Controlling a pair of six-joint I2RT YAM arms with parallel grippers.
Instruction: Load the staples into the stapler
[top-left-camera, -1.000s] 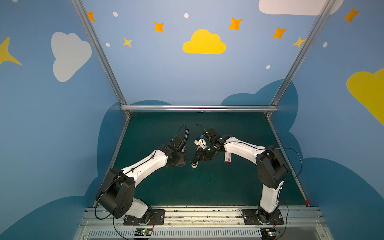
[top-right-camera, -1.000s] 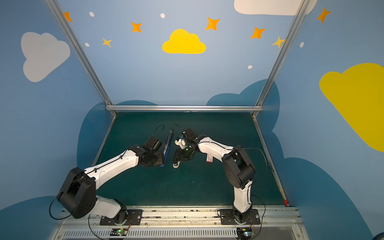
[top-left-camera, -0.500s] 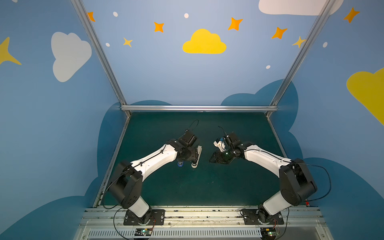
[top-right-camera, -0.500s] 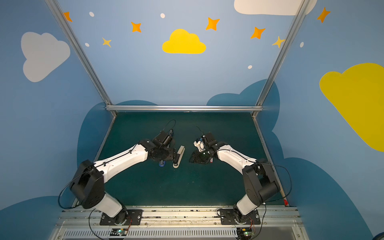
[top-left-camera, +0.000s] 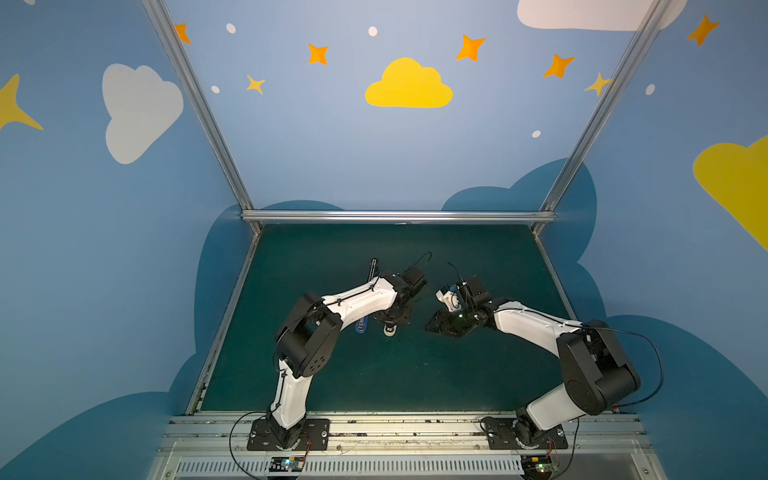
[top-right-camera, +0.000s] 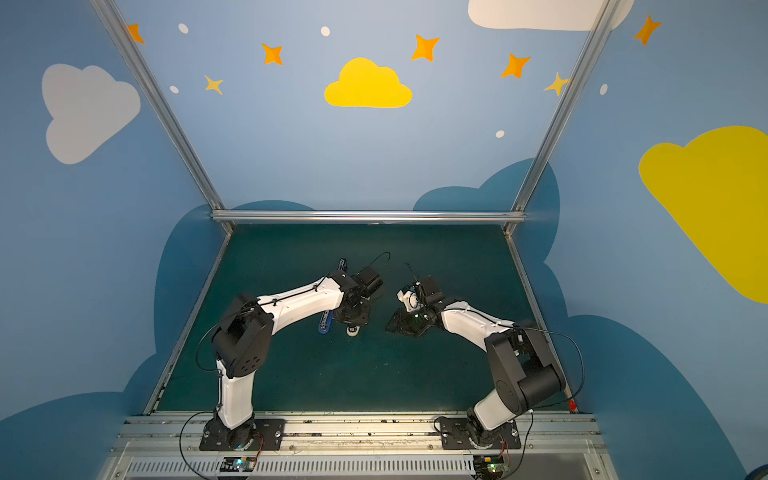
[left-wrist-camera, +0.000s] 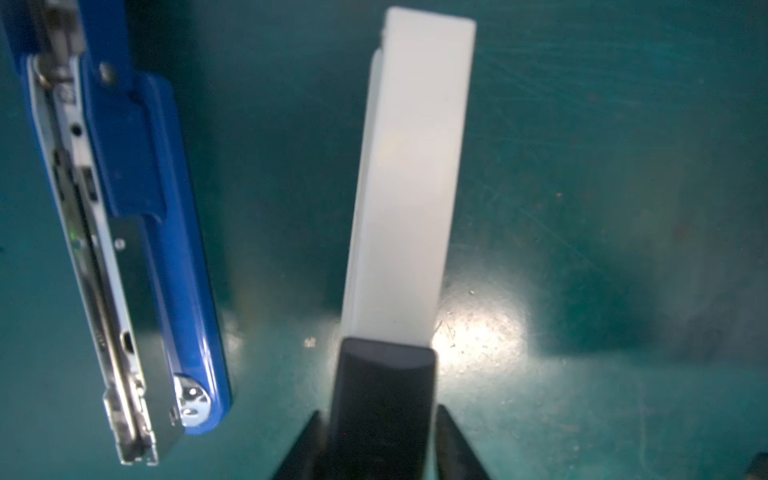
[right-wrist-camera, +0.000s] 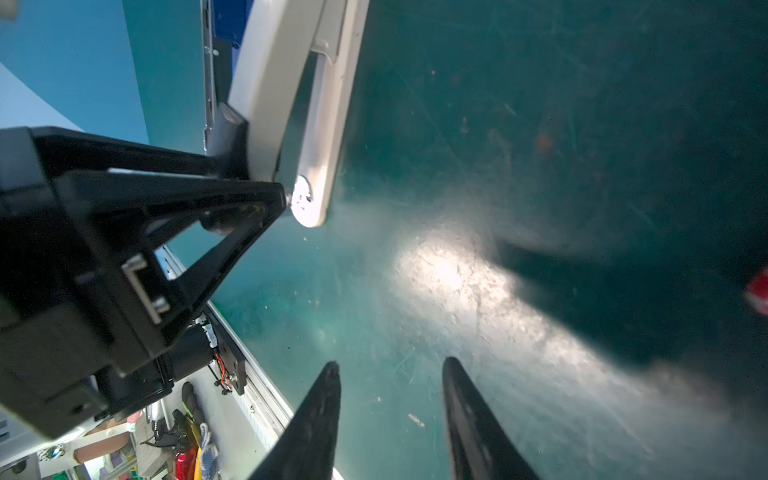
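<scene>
A blue stapler lies folded open on the green mat, its metal channel bare; in both top views it shows beside the left arm. Next to it is a white stapler-like bar with a black end. My left gripper is shut on that black end, a finger on each side. My right gripper hangs open and empty over bare mat to the right. No staples show; a blurred red-and-white corner sits at the frame edge.
The green mat is bounded by blue walls, an aluminium rail at the back and the arms' mounting rail at the front. Bare mat lies between the two grippers.
The right gripper let the white bar down and drew back to the right. The left gripper swung over from the blue stapler to the white bar and closed on its black end.
</scene>
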